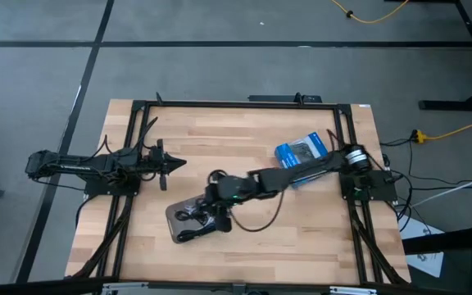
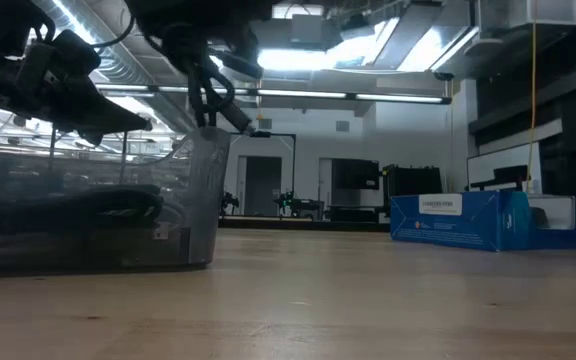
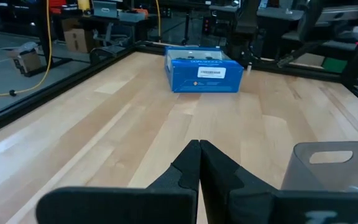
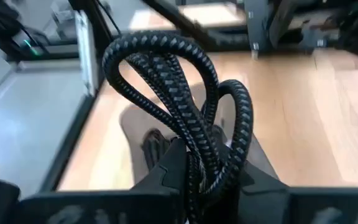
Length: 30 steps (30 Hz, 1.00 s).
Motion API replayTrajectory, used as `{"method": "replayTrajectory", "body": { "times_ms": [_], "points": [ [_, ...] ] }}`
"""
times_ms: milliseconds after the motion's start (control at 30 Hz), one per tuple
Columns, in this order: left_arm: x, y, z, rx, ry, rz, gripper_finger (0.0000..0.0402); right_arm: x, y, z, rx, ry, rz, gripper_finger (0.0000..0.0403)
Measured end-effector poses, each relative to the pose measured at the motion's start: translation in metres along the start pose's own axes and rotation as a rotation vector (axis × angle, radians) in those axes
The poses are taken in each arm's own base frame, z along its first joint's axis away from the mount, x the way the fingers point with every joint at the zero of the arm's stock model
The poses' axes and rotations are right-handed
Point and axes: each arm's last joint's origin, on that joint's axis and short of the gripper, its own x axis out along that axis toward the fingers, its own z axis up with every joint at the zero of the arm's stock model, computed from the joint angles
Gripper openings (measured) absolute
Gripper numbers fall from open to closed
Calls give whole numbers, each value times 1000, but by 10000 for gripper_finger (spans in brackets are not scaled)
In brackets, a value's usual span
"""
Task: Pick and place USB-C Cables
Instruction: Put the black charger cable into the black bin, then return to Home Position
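My right gripper (image 1: 220,211) hovers over the right end of the grey tray (image 1: 176,229) and is shut on a black braided USB-C cable bundle (image 4: 179,93). In the right wrist view the tray (image 4: 135,134) lies below the cable. More black cables (image 1: 191,219) rest inside the tray; in the low view they show dark through its wall (image 2: 98,205). My left gripper (image 1: 169,164) waits shut near the table's left side, above the wood and apart from the tray; its wrist view shows its shut fingers (image 3: 199,163) and a corner of the tray (image 3: 334,168). White cables are not visible in the tray. My right gripper pinches the black braided cable between its two fingers at the gathered strands (image 4: 194,163), where the loops come together. The fingers point down over the tray. The loops (image 4: 160,53) stick out past the fingertips, and the bundle is lifted clear of the tray floor.
A blue cardboard box (image 1: 301,151) lies on the table's far right part, partly under the right arm; it also shows in the low view (image 2: 488,220) and the left wrist view (image 3: 204,74). A black frame (image 1: 220,104) runs round the table edge. Bare wood lies between left gripper and box.
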Motion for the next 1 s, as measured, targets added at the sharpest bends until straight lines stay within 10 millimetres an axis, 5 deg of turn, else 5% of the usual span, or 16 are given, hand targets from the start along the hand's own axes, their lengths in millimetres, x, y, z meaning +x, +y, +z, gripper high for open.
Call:
{"method": "replayTrajectory", "body": {
  "times_ms": [200, 433, 667, 1000],
  "points": [
    [0, 0, 0, 0, 0, 0, 0, 29, -3, 16, -51, 91, 17, 47],
    [0, 0, -1, 1, 5, 0, 0, 39, -6, 15, -52, 164, 47, 154],
    [0, 0, 0, 8, 4, 1, 0, 18, -4, 31, -71, 166, 48, 187],
    [0, 1, 1, 5, -17, 24, 0, -42, 0, 37, 47, 557, -72, 184]
  ]
}}
